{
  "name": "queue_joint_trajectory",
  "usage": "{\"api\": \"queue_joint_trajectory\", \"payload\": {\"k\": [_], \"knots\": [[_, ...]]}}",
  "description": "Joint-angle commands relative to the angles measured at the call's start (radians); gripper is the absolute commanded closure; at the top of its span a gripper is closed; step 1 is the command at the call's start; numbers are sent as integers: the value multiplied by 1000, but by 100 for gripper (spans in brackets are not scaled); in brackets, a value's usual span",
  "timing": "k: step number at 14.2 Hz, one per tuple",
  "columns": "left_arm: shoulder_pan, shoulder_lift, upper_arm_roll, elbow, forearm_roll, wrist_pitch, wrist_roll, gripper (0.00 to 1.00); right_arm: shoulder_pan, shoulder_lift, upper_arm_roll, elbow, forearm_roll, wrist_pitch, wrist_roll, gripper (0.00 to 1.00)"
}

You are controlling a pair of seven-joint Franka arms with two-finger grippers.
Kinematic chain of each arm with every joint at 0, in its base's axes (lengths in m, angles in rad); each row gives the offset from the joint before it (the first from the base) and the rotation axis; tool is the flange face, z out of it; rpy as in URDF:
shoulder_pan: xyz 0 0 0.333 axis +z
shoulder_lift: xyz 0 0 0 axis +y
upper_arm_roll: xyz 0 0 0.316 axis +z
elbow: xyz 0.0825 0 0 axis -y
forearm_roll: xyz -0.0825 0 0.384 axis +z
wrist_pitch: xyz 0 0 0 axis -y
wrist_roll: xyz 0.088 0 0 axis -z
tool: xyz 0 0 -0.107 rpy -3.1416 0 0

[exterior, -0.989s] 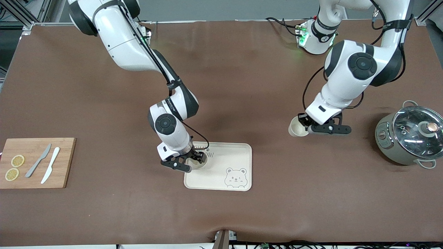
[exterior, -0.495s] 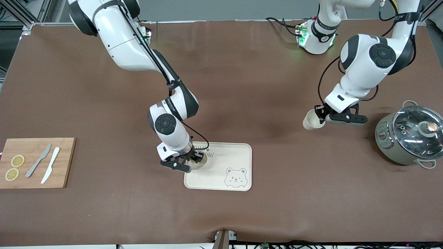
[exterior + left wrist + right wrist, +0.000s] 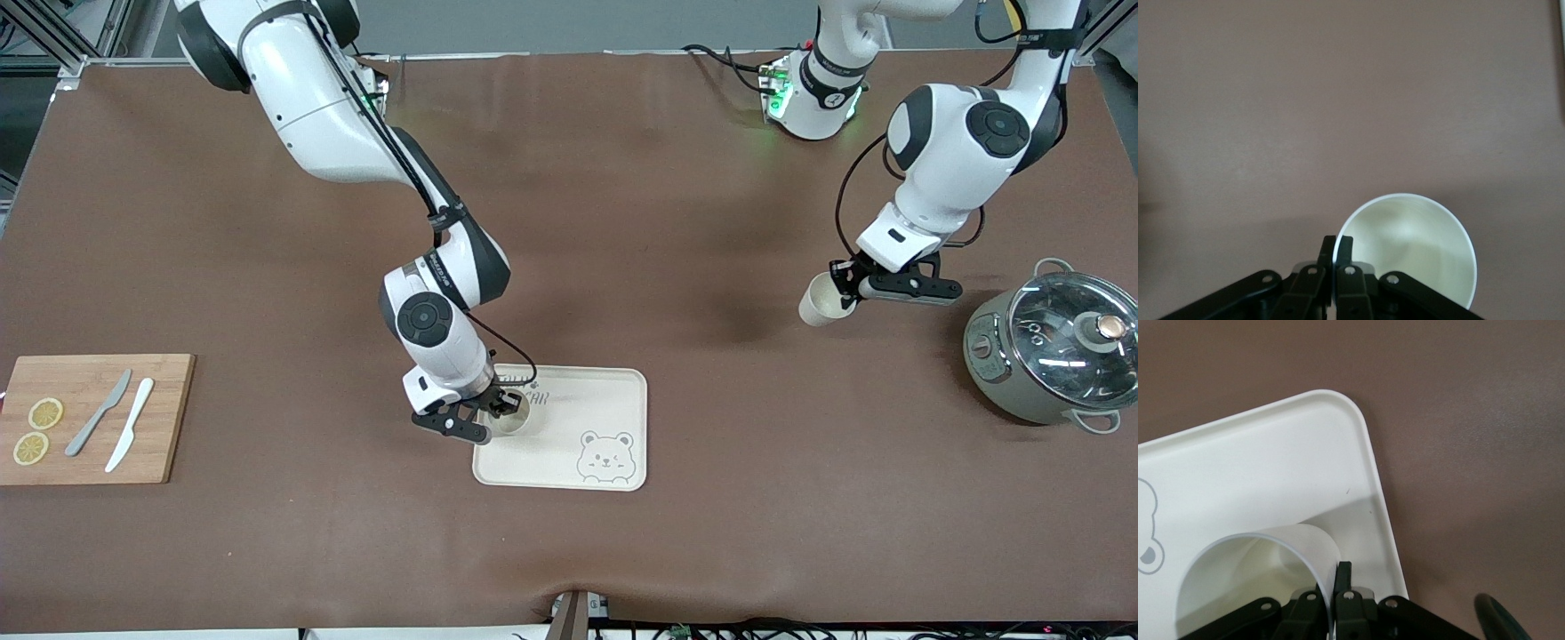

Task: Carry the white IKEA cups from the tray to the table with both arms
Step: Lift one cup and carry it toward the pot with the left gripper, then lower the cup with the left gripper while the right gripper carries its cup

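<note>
My right gripper [image 3: 505,407] is shut on the rim of one white cup [image 3: 516,416], which is upright at the corner of the bear-printed tray [image 3: 605,400] nearest the right arm's base. The right wrist view shows this cup [image 3: 1251,580] pinched by the right gripper [image 3: 1335,587] low on the tray [image 3: 1271,467]; I cannot tell if it touches. My left gripper [image 3: 845,286] is shut on the rim of the second white cup [image 3: 820,304] and holds it up over bare table beside the pot. The left wrist view shows that cup [image 3: 1411,247] in the left gripper [image 3: 1336,250].
A grey-green pot with a glass lid [image 3: 1053,347] stands toward the left arm's end of the table. A wooden cutting board [image 3: 89,444] with two lemon slices [image 3: 37,431] and two knives [image 3: 116,422] lies at the right arm's end.
My left gripper has carried its cup away from the tray, toward the pot and the left arm's base. The right gripper has stayed at the tray's corner with its cup.
</note>
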Motion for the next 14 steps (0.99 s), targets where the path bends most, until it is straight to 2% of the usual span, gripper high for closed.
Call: {"api": "queue_joint_trajectory", "payload": {"k": [1,6,10,14], "knots": [[27,-17,-3,-72,-47,92,82,100,5,3,-6,16,9,-11,11,100],[30,52,-3,-123,-67,250,108,100,-2,-33,-6,22,14,-58,7,100],[32,124,-3,-128,-66,348,113,100,-4,-69,-4,106,17,-248,7,100],[32,166,-5,-118,-66,374,114,100,-34,-198,-6,107,16,-429,-5,100]]}}
